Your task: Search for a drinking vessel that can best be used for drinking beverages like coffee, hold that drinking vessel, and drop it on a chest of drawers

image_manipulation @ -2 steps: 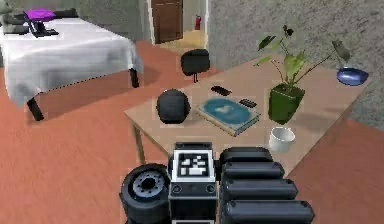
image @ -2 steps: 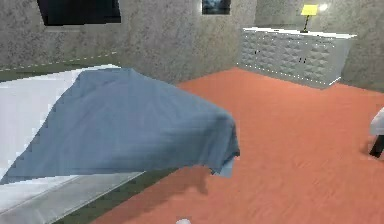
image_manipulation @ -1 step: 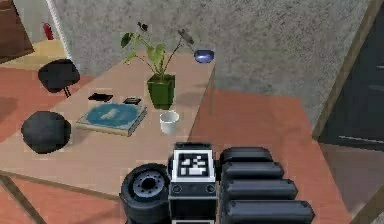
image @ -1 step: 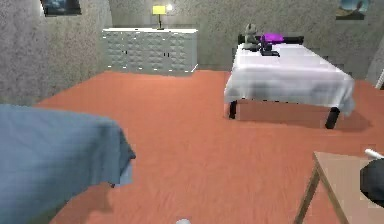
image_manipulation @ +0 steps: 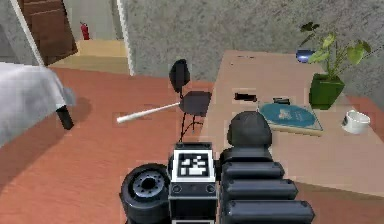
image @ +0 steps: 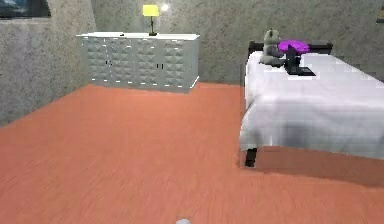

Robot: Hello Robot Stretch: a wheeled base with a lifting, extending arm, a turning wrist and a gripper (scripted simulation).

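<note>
Ahead we see a white chest of drawers point(image: 140, 58) against the far wall, with a bed point(image: 310, 105) on the right. In the arm side view, a white mug point(image_manipulation: 354, 121) stands on the desk point(image_manipulation: 250, 75). We cannot tell whether our gripper point(image_manipulation: 150, 188) holds anything.

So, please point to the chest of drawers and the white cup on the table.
chest of drawers point(image: 140, 60): forward view, on its white drawer fronts.
white cup point(image_manipulation: 355, 122): arm side view, on its outer wall.
</note>
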